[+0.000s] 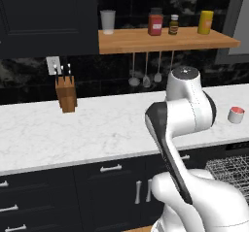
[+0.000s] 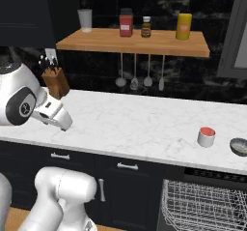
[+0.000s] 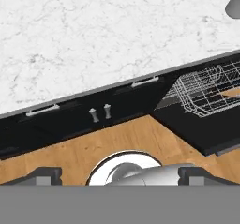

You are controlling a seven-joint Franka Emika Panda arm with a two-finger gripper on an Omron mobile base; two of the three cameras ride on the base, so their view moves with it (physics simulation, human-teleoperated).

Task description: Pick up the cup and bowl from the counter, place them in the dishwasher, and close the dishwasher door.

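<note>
Our gripper [image 3: 120,174] hangs over the wooden floor with jaws spread wide, holding nothing. Beyond it we see the dishwasher [image 3: 206,94] pulled open, white rack [image 2: 205,206] out. We find the cup [image 2: 206,137] on the counter [image 2: 135,121], the bowl [image 2: 239,146] just beside it. Shelf jar labels are too blurred to read.

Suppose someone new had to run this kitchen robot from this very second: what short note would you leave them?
Gripper: open, holding nothing, looking down at the cabinet fronts and the floor.
Cup: on the counter, upright, near its right end.
Bowl: on the counter just right of the cup, apart from it.
Dishwasher: door down, white wire rack pulled out, nothing visible in it.
Done: nothing loaded yet.
Left: load cup and bowl, then close the door.
</note>
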